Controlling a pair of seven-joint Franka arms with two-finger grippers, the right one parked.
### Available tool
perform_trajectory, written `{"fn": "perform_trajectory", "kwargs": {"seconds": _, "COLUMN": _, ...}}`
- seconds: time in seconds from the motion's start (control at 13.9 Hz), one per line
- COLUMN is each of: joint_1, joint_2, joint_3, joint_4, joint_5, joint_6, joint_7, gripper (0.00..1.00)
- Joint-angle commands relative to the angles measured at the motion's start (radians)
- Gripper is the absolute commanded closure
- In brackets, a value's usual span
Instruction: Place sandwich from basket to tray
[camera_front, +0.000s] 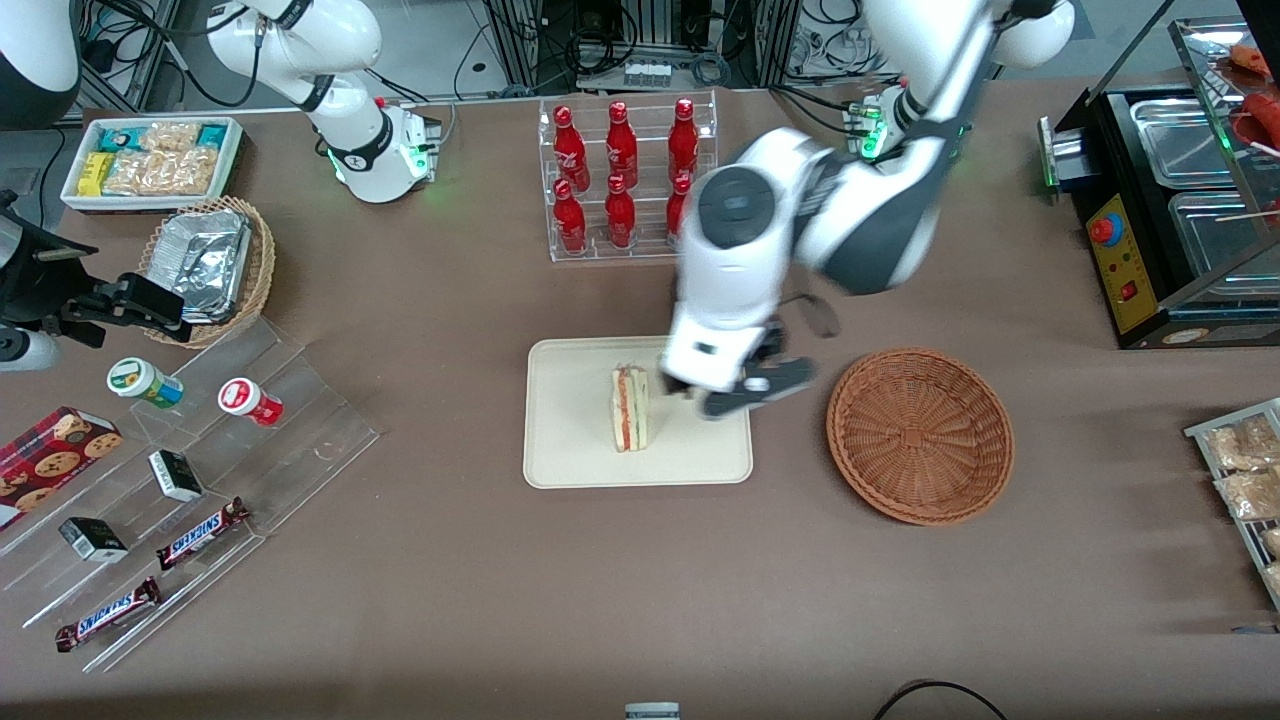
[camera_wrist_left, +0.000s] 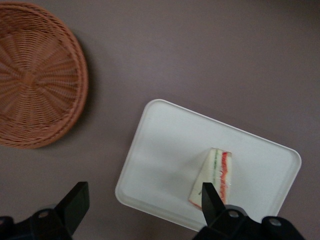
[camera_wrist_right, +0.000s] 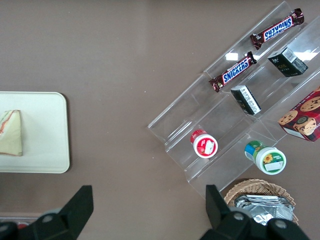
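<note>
The sandwich (camera_front: 630, 408), a pale wedge with red, orange and green layers, stands on edge on the cream-white tray (camera_front: 570, 420) in the middle of the table. My left gripper (camera_front: 735, 392) hovers above the tray's edge that faces the basket, beside the sandwich, open and holding nothing. The reddish-brown wicker basket (camera_front: 920, 435) sits empty beside the tray, toward the working arm's end. The left wrist view shows the sandwich (camera_wrist_left: 212, 172) on the tray (camera_wrist_left: 170, 145), the basket (camera_wrist_left: 35, 75) apart from it, and the gripper (camera_wrist_left: 144, 192) spread wide. The right wrist view also catches the sandwich (camera_wrist_right: 11, 132) and tray (camera_wrist_right: 45, 130).
A clear rack of red bottles (camera_front: 625, 175) stands farther from the camera than the tray. Toward the parked arm's end are a stepped acrylic display (camera_front: 200, 470) with snacks, a tan basket of foil containers (camera_front: 210, 265) and a white snack box (camera_front: 150, 160). A black food warmer (camera_front: 1180, 200) stands at the working arm's end.
</note>
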Motion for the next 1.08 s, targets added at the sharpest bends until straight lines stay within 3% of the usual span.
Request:
{"fn": "perform_trajectory", "kwargs": {"seconds": 0.0, "joint_1": 0.099, "joint_2": -0.1, "joint_3": -0.011, "joint_4": -0.069, "joint_5": -0.013, "joint_6": -0.081, "joint_7": 0.113, "gripper": 0.01}}
{"fn": "perform_trajectory", "kwargs": {"seconds": 0.51, "joint_1": 0.426, "joint_2": -0.326, "joint_3": -0.014, "joint_4": -0.247, "joint_5": -0.024, "joint_6": -0.155, "joint_7": 0.648, "gripper": 0.01}}
{"fn": "perform_trajectory", "kwargs": {"seconds": 0.79, "joint_1": 0.556, "joint_2": -0.419, "joint_3": -0.011, "joint_4": -0.319, "joint_5": -0.033, "joint_6": -0.218, "joint_7": 0.978, "gripper": 0.01}}
{"fn": "perform_trajectory", "kwargs": {"seconds": 0.87, "joint_1": 0.578, "joint_2": -0.427, "joint_3": -0.011, "joint_4": -0.319, "joint_5": -0.065, "joint_6": -0.221, "joint_7": 1.016, "gripper": 0.01}}
{"fn": "perform_trajectory", "kwargs": {"seconds": 1.01, "joint_1": 0.575, "joint_2": -0.441, "joint_3": -0.012, "joint_4": -0.325, "joint_5": -0.045, "joint_6": -0.227, "joint_7": 1.008, "gripper": 0.01}}
